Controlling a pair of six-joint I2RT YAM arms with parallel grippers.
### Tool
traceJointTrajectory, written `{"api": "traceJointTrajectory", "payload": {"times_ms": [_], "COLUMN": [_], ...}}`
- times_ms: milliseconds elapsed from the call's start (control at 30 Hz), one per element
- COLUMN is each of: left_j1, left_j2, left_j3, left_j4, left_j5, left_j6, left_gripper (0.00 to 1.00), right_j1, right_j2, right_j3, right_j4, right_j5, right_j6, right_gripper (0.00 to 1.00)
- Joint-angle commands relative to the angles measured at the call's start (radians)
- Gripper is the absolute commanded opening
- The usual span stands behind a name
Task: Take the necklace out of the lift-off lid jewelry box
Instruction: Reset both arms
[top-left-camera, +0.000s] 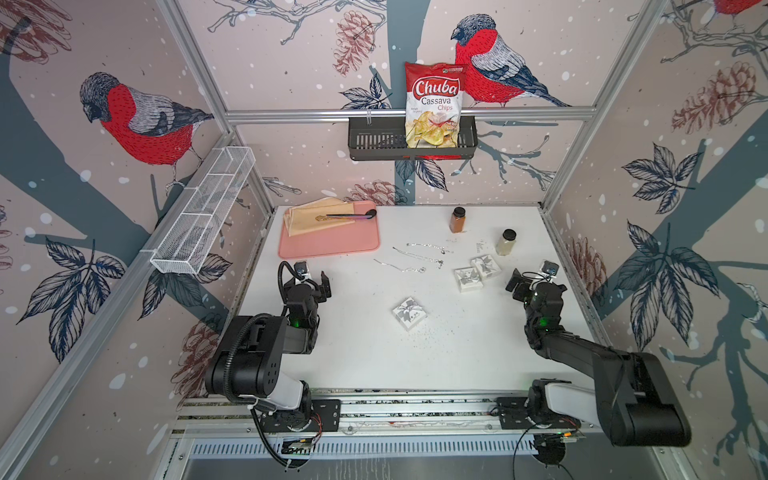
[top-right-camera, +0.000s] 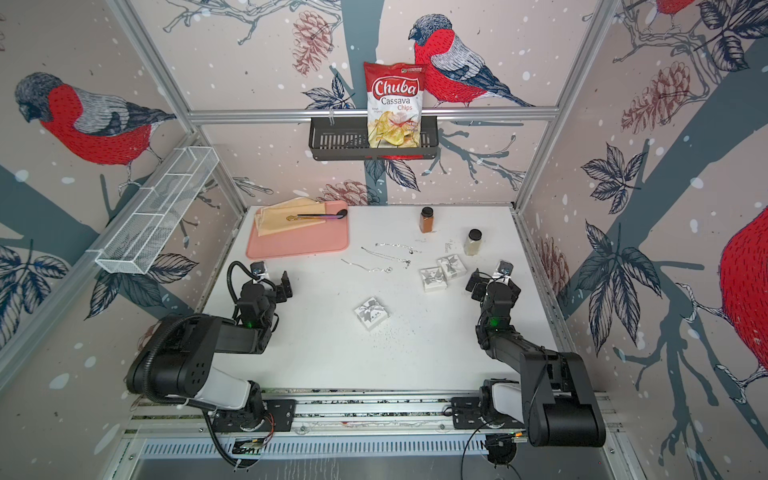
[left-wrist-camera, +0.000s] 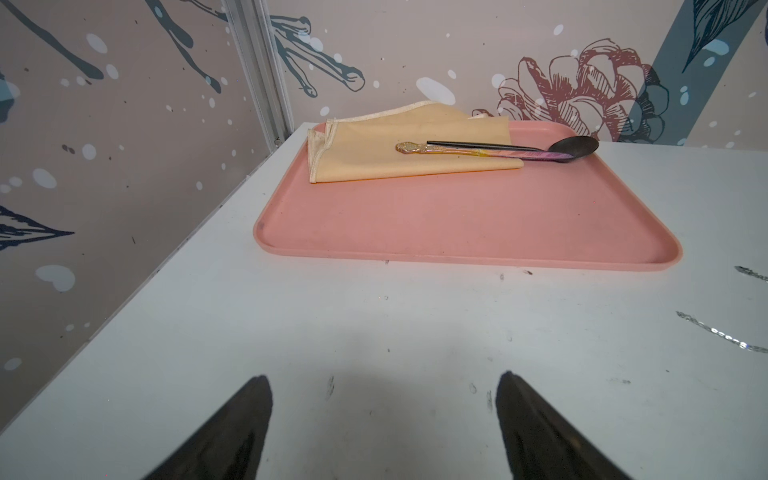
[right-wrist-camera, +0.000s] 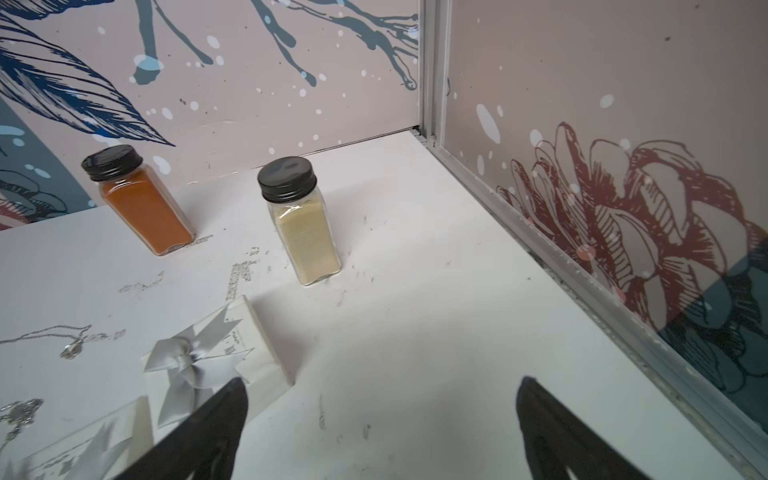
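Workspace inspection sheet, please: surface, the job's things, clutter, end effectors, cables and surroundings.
Surface: white table, scuffed, with dark specks near the front box.
Job's things: three white bow-topped jewelry boxes, which appear closed, one alone and two side by side; three silver necklaces lie loose on the table.
Clutter: pink tray holding a folded cloth and cutlery; orange spice jar; pale spice jar.
End effectors: left end effector and right end effector are both open and empty.
Cables: black hose along the left arm; thin cable under the right base.
Surroundings: bird-print walls; black basket with a chips bag; white mesh rack.
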Motion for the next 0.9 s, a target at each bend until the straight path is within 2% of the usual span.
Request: {"api": "traceJointTrajectory", "payload": {"times_ms": [0,167,267,333,400,467,867], "left_j1": [0.003,0.003,0.003,0.003,0.004,0.003,0.003], "left_j2": [-0.005,0.001,0.003,0.003,0.003,0.004,0.003], "left_j3": [0.014,0.032,0.035,0.036,0.036,0.038,0.038], "left_j4": [0.069,0.043,0.038,0.036,0.035,0.033,0.033], "left_j5": [-0.024,0.031,0.039,0.040,0.040,0.038,0.037], "left_j6": [-0.014,0.011,0.012,0.012,0.012,0.012,0.012], "left_gripper": [0.89,0.89,0.89,0.94,0.96,0.97,0.98], "right_j1": [-0.018,-0.041,-0.018,-0.017,-0.016,-0.015,-0.012], "right_j2": [0.022,0.161,0.241,0.229,0.239,0.224,0.227], "right_j3": [-0.055,-0.092,-0.028,0.028,0.017,0.026,0.023], "right_j4": [0.312,0.487,0.461,0.325,0.371,0.328,0.341], "right_j5": [0.019,-0.056,-0.026,-0.033,-0.032,-0.034,-0.029], "right_j6": [-0.005,0.000,-0.027,-0.025,-0.031,-0.027,-0.030], "right_gripper": [1.00,1.00,1.00,1.00,1.00,1.00,1.00]}}
